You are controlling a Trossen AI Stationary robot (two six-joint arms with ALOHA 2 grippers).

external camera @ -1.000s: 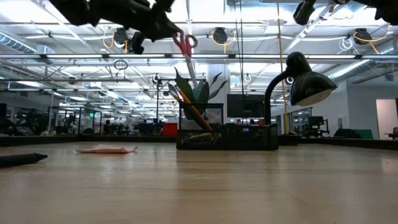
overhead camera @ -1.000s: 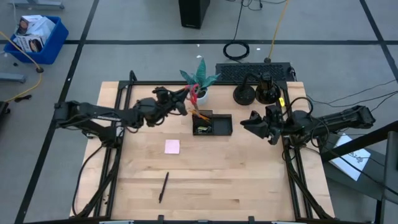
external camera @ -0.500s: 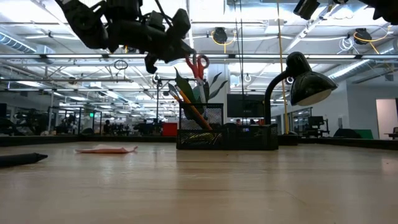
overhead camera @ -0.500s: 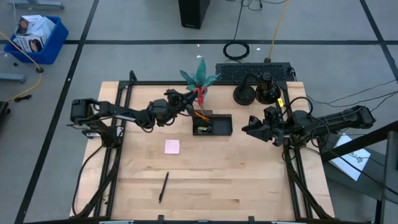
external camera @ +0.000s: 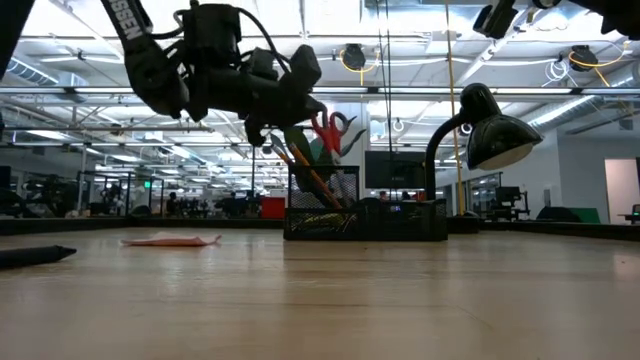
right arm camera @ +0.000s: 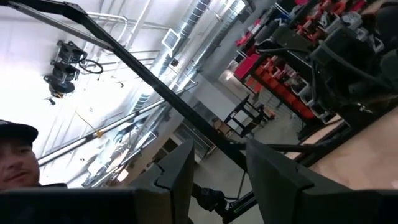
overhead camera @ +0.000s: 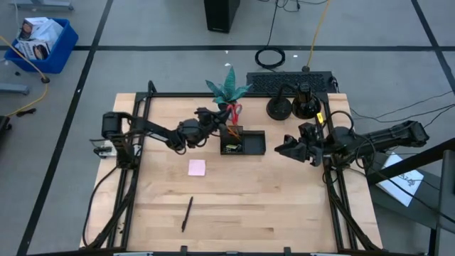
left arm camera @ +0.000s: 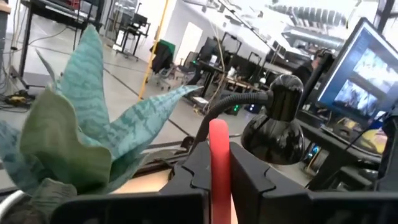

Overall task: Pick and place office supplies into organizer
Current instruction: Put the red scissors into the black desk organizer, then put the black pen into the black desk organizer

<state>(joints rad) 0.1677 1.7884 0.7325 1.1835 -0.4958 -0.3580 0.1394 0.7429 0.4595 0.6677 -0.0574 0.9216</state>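
Observation:
My left gripper (overhead camera: 215,118) hovers over the left, tall compartment of the black mesh organizer (overhead camera: 243,143), shut on the red-handled scissors (overhead camera: 232,111). In the low view their red loops (external camera: 331,131) show just above the organizer (external camera: 366,219), where orange pencils (external camera: 306,177) stand slanted. A pink sticky-note pad (overhead camera: 197,168) and a black pen (overhead camera: 187,213) lie flat on the table. My right gripper (overhead camera: 281,148) waits open to the organizer's right, above the table. My left gripper pinches a red handle (left arm camera: 218,163) of the scissors between its two fingers (left arm camera: 194,176). It reaches in from the table's left, slanting slightly down. The scissors are lifted, loops (external camera: 331,131) beside the fingertips; the blades are hidden behind pencils and leaves.
A potted green plant (overhead camera: 227,89) stands just behind the organizer, close to the scissors. A black desk lamp (overhead camera: 293,104) and a keyboard (overhead camera: 288,82) sit at the far edge. Bare wood (overhead camera: 256,199) stretches across the near half of the table.
My left gripper has moved toward the table's right and downward, from left of the plant to above the organizer's tall compartment, staying shut on the scissors. The scissors have come down with it to just above the pencils. The right arm has moved only slightly.

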